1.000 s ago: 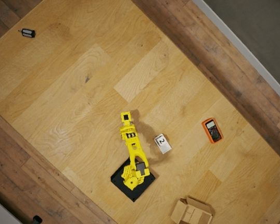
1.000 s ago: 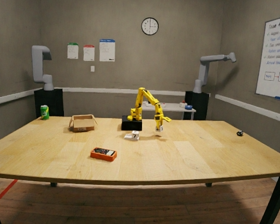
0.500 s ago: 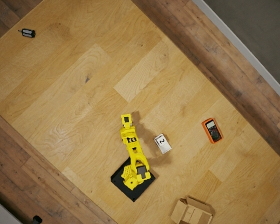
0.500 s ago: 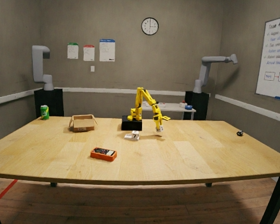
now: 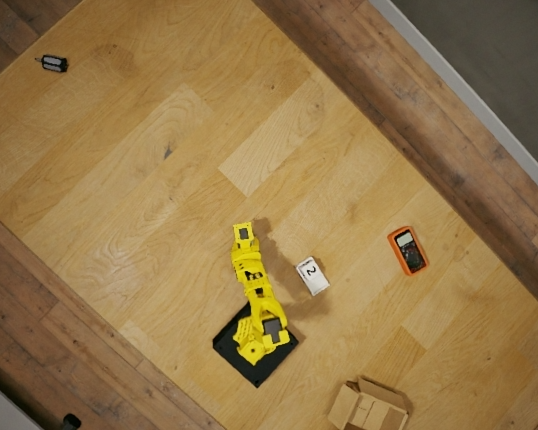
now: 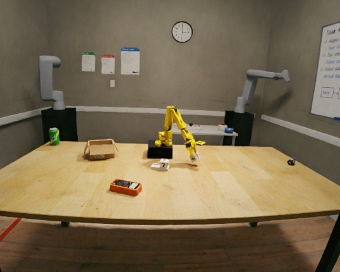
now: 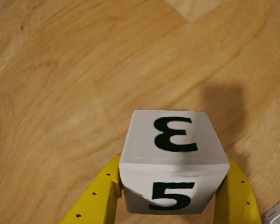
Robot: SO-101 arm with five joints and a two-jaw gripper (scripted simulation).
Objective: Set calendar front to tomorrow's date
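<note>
My gripper (image 6: 194, 154) (image 7: 172, 187) is shut on a white cube (image 6: 196, 157) (image 7: 173, 137) and holds it above the table, away from the tray. In the wrist view the cube's upper face shows a 3 and the face below it a 5, with the fingers at its left and right sides. The other white cube (image 5: 310, 270) (image 6: 164, 164) sits at one end of the small white tray (image 5: 319, 286) (image 6: 155, 166), with a 2 on top and a 7 on the side towards the exterior camera. The front with the month's name is not readable.
An orange multimeter (image 5: 408, 251) (image 6: 126, 187) lies beyond the tray. An open cardboard box (image 5: 370, 407) (image 6: 100, 152) and a green can (image 6: 54, 136) stand on the base's other side. A small dark object (image 5: 54, 63) (image 6: 291, 162) lies far off.
</note>
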